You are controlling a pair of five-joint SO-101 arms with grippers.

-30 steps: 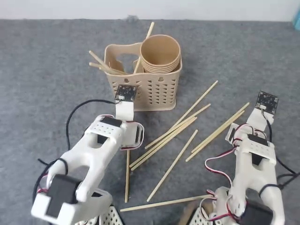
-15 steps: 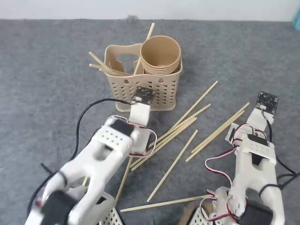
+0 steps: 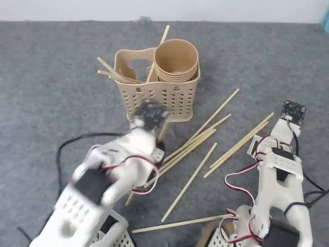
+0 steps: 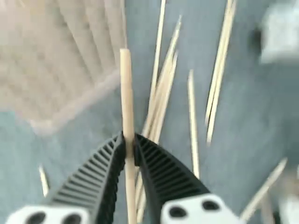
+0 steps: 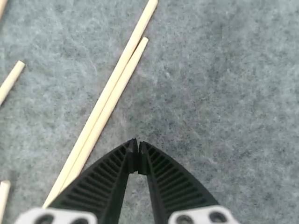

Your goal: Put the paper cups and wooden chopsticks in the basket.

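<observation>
**Grey felt surface (image 3: 51, 77): one stick gripped, basket just ahead**

Held chopstick (image 4: 125, 93): pinched partway along its length by the left end effector (image 4: 129, 137), whose jaws are closed tight on the wood. In the high view its long axis is tilted, with the upper end against or just short of the front wall of the basket (image 3: 164, 98). The lower end trails back toward the arm's base. Whether the tip touches the wall cannot be told.

Basket: upright at the far side of the surface. The paper cups (image 3: 177, 72) are stacked in the compartment on the right arm's side. Several sticks already lean in the other compartment, on the left arm's side.

Loose chopsticks (image 3: 187, 146): a fan of them lies flat between the two arms, running diagonally away from the basket. One more lies crosswise near the arm bases.

Right end effector (image 5: 138, 142): jaws closed, nothing between them. It points down at bare felt just beside a pair of sticks lying side by side (image 5: 112, 98).

Judgement: the cups look done and sticks remain. The held stick's top is below the basket rim, so the left arm would need to lift it and stand it more upright before it clears the wall. The left arm is the nearer to the basket.
</observation>
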